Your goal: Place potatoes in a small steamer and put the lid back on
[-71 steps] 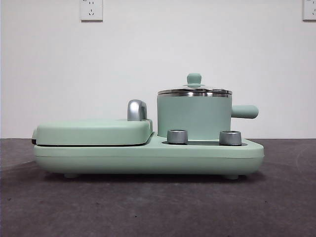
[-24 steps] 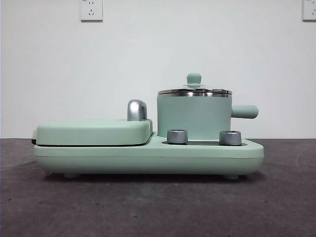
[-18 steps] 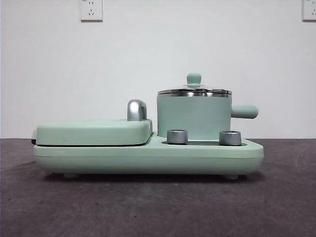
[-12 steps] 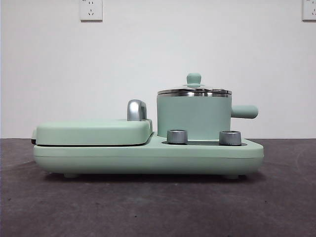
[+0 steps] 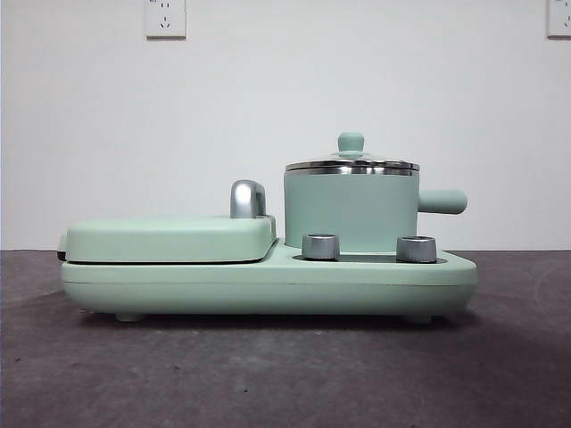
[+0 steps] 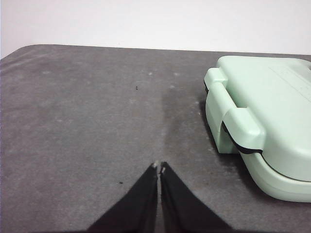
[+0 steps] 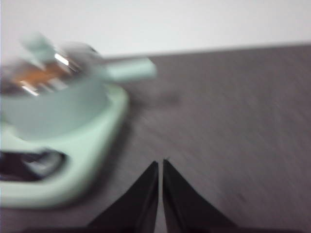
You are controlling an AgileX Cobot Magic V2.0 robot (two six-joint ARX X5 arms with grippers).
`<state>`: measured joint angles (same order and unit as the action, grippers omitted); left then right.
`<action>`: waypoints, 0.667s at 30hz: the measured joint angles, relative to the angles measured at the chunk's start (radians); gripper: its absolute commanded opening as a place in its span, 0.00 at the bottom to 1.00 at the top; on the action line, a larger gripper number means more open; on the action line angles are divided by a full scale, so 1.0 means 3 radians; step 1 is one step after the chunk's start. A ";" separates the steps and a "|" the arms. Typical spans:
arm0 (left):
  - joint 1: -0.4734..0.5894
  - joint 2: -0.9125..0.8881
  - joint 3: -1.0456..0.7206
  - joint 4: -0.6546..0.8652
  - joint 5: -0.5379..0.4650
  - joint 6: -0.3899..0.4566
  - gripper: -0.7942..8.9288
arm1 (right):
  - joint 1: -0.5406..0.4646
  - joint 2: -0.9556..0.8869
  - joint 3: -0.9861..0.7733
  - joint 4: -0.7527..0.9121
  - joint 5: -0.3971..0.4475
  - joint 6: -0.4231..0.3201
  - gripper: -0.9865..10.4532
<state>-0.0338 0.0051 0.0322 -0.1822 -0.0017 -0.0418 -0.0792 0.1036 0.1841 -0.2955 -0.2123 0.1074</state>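
Note:
The small steamer (image 5: 350, 214), a mint-green pot with a stubby side handle, stands on the right of the appliance base. The lid (image 5: 351, 164) sits on its steel rim, green knob up. The blurred right wrist view shows the steamer (image 7: 53, 111) and the lid (image 7: 43, 68), with an orange-brown patch under the glass that looks like the potato (image 7: 35, 76). My right gripper (image 7: 160, 163) is shut and holds nothing, hanging over the bare table a little away from the steamer's handle side. My left gripper (image 6: 159, 166) is shut and holds nothing, off the griddle end.
The flat griddle (image 5: 169, 239) with its chrome handle (image 5: 247, 198) takes up the left of the base (image 5: 268, 285); its hinged end (image 6: 243, 131) shows in the left wrist view. Two steel knobs (image 5: 320, 247) (image 5: 416, 249) stand in front of the steamer. Dark grey table all round.

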 measured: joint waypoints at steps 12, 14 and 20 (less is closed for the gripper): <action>0.0001 0.0000 0.0000 0.0000 0.0000 -0.0001 0.09 | 0.0209 -0.0323 -0.0518 0.0328 0.0629 -0.0081 0.10; 0.0000 0.0000 0.0000 0.0000 0.0000 -0.0003 0.09 | 0.0228 -0.0331 -0.0524 0.0328 0.0650 -0.0084 0.10; 0.0001 0.0000 0.0000 0.0000 0.0000 -0.0003 0.09 | 0.0240 -0.0331 -0.0524 0.0331 0.0778 -0.0084 0.10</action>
<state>-0.0334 0.0051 0.0322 -0.1822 -0.0017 -0.0425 -0.0071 0.0044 0.0269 -0.1963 0.0212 0.0822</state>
